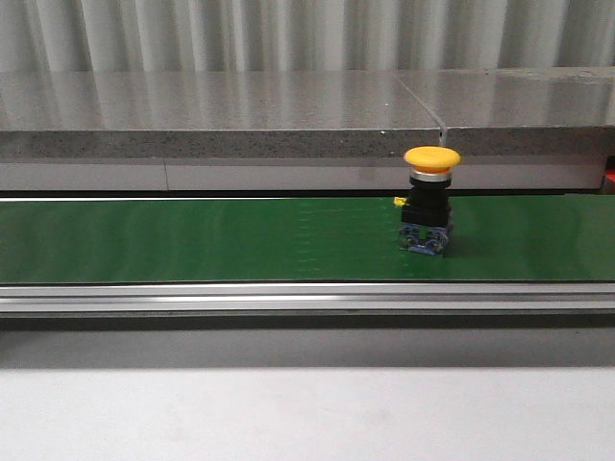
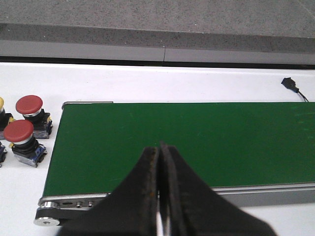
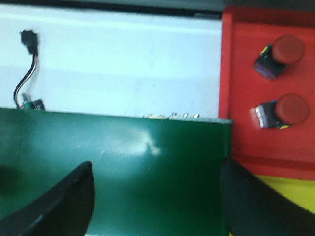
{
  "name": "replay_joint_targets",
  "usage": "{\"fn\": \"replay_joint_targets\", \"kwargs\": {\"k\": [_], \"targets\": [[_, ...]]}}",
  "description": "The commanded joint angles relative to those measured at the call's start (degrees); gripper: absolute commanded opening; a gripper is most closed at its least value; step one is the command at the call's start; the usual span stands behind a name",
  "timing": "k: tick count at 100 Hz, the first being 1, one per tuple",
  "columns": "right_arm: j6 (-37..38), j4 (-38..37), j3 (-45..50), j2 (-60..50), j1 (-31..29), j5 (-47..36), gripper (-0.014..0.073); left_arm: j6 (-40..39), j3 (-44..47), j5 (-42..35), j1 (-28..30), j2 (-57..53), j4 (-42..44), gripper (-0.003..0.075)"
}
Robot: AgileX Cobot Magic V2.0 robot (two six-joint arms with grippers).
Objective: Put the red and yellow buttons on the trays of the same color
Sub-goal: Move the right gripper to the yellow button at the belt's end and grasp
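White bench (image 1: 288, 413) fills the front view; beyond it, one yellow button (image 1: 429, 200) stands upright on the green belt (image 1: 192, 240) at about 2 o'clock. Left hand (image 2: 159, 196) is pressed together, empty, beside two red buttons (image 2: 24, 130). Right hand (image 3: 157, 196) is spread wide, empty; red tray (image 3: 246, 98) carries two red buttons (image 3: 280, 81).

The green belt (image 1: 192, 240) lies bare except for one upright yellow button (image 1: 430, 200) (right of centre), open all round.

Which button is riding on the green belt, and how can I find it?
Look at the long green belt running across the front view. Toward its right end stands the yellow button, upright, alone. Its yellow mushroom cap on a black body sets it apart.
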Motion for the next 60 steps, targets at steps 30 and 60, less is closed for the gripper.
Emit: {"fn": "replay_joint_targets", "kwargs": {"k": [30, 60], "targets": [[-1.65, 0.64, 13.57, -10.19, 5.35, 0.91, 0.0531, 0.01, -1.48, -3.95, -0.58, 0.18, -1.15, -0.0020], [-4.76, 0.68, 17.86, -9.97, 12.95, -1.17, 0.0531, 0.01, -1.48, -3.95, -0.58, 0.18, -1.15, -0.0020]]}}
